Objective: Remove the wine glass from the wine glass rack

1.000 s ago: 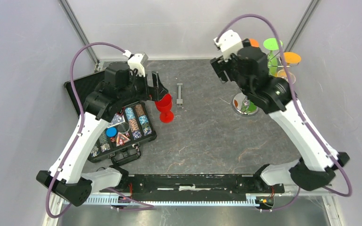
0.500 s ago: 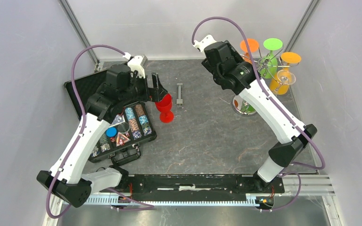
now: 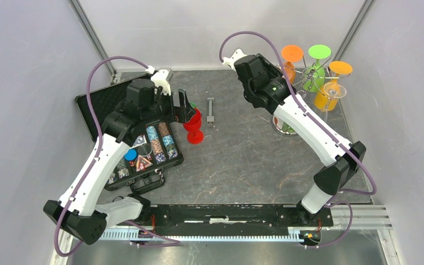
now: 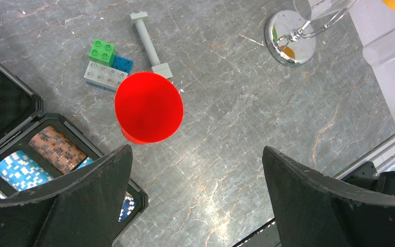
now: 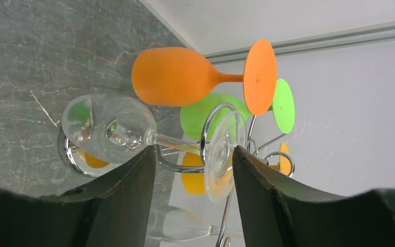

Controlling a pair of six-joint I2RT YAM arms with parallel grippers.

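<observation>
Dark stone table [image 3: 243, 165]. Left arm bent over red glass [image 4: 149, 107] at 10 o'clock, left gripper [image 4: 196, 150] wide. Right arm stretched to 2 o'clock, right gripper [image 5: 193, 150] half-spread, empty, facing clear glass [image 5: 108, 128] hanging on rack [image 4: 290, 31].

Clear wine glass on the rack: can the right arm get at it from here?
Probably yes: the clear wine glass hangs just ahead of the right tool, jaws apart, nothing between; the orange glass hangs close by.
</observation>
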